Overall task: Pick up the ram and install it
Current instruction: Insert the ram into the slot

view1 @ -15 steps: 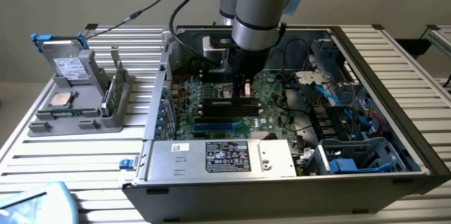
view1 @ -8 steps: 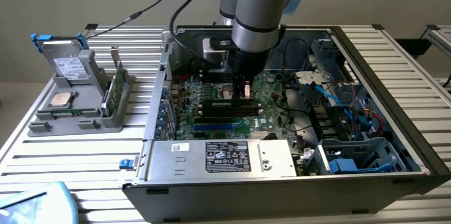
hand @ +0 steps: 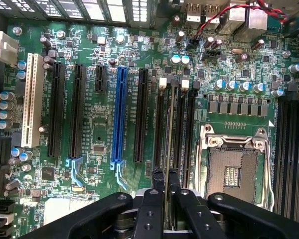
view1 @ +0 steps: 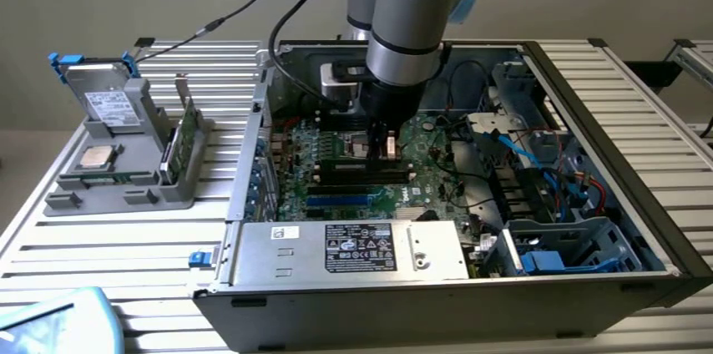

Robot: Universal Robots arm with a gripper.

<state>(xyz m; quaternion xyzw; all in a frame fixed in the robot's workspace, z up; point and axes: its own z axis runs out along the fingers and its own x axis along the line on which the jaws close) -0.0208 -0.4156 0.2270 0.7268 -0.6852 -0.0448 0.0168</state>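
Right at the wrist camera, the black two-fingered end effector (hand: 165, 175) is pressed onto the ram (hand: 169, 124), a thin, long green circuit-board stick seen edge-on between its fingertips. The stick stands on edge over the row of long black memory slots (hand: 189, 129) and runs parallel to them; whether it is seated in one I cannot tell. Just beside those slots lies the square silver-framed processor socket (hand: 232, 167), open with its dark centre showing. Farther across the green motherboard (hand: 97, 114) sit a long blue expansion slot (hand: 120, 114) and, beyond several black ones, a white slot (hand: 32, 99). In the exterior view, the grey and blue robot arm (view1: 407, 28) reaches straight down into the open dark computer case (view1: 446, 312), with a silver power supply box (view1: 351, 250) at the case's near edge. The case lies on the ribbed aluminium table (view1: 112, 262). At the exterior view's left stands a grey plastic parts holder (view1: 123, 187), well apart from the end effector.
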